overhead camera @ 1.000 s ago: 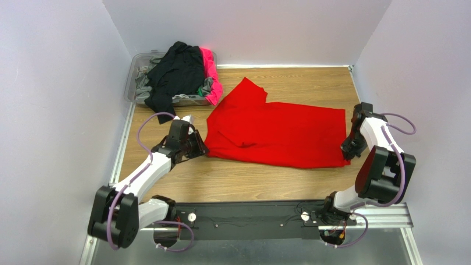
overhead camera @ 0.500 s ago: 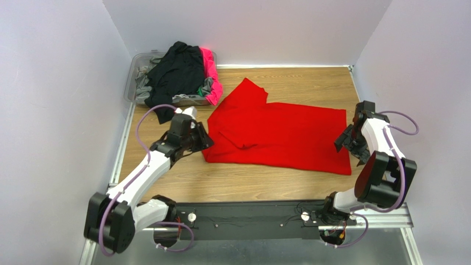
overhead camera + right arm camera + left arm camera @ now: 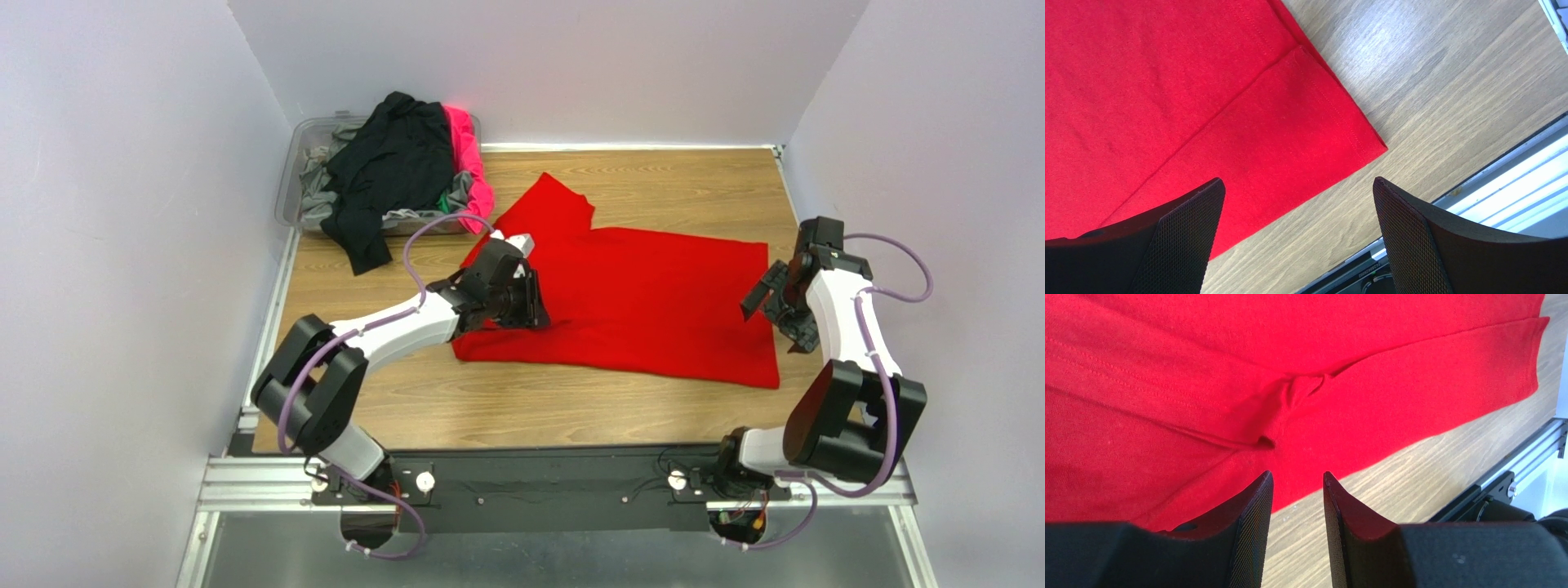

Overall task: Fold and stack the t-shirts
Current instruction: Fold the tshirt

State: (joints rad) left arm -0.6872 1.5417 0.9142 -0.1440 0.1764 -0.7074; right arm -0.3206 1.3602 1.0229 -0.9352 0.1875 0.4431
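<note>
Early stage, I'd judge. The red t-shirt (image 3: 638, 300) lies flat on the counter (image 3: 552, 404), centre to right in the top view. It looks partly folded: the right wrist view shows a second layer edge running across the cloth. One sleeve (image 3: 550, 202) pokes toward the upper left, and a small pucker (image 3: 1293, 395) sits mid-cloth in the left wrist view, so it needs smoothing and more folds. No folded stack is visible anywhere. The left gripper (image 3: 530, 300) is low over the shirt's left part near the front hem, its jaws a narrow gap apart with nothing between them. The right gripper (image 3: 770, 294) is spread wide and empty above the shirt's lower right corner. Left to do: the bin (image 3: 301, 153) at upper left holds a black shirt (image 3: 386, 159) draped over its front rim, a pink shirt (image 3: 466, 159), grey cloth (image 3: 317, 184) and a bit of green (image 3: 442, 200), all unfolded. In the way: the left arm lies across the red cloth, and the side walls crowd both arms.
</note>
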